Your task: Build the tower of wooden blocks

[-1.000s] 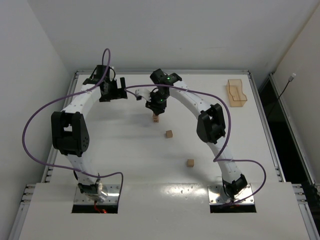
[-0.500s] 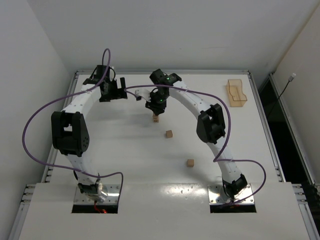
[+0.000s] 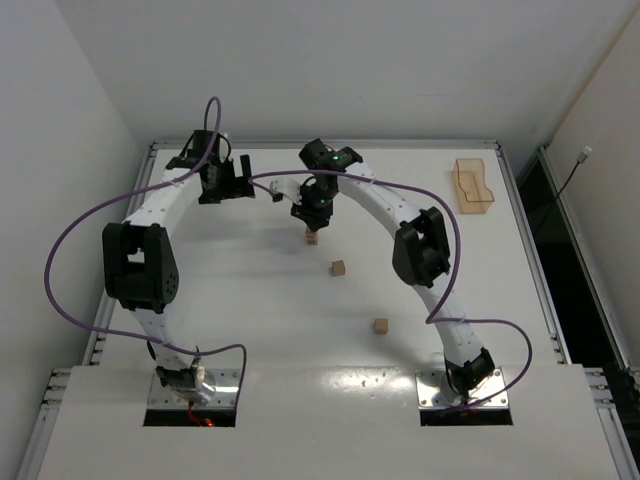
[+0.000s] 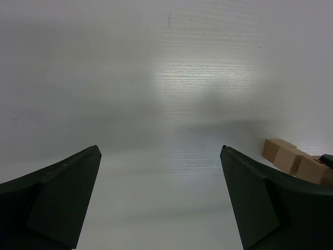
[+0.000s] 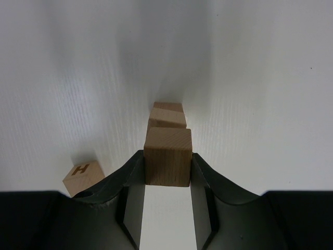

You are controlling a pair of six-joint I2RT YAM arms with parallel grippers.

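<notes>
My right gripper (image 3: 313, 208) is shut on a tan wood block (image 5: 167, 156), held straight over the tower (image 3: 313, 237), which shows as two stacked tan cubes (image 5: 167, 115) right beneath it. I cannot tell whether the held block and the tower touch. All three cubes also show at the right edge of the left wrist view (image 4: 291, 159). One loose block (image 3: 339, 267) lies nearer on the table, and shows with a letter H in the right wrist view (image 5: 83, 177). Another loose block (image 3: 381, 325) lies nearer still. My left gripper (image 3: 240, 182) is open and empty, left of the tower; its fingers (image 4: 57, 203) frame bare table.
A translucent orange tray (image 3: 474, 186) stands at the far right of the white table (image 3: 250, 300). Purple cables loop over both arms. The table has a raised rim at the back and sides.
</notes>
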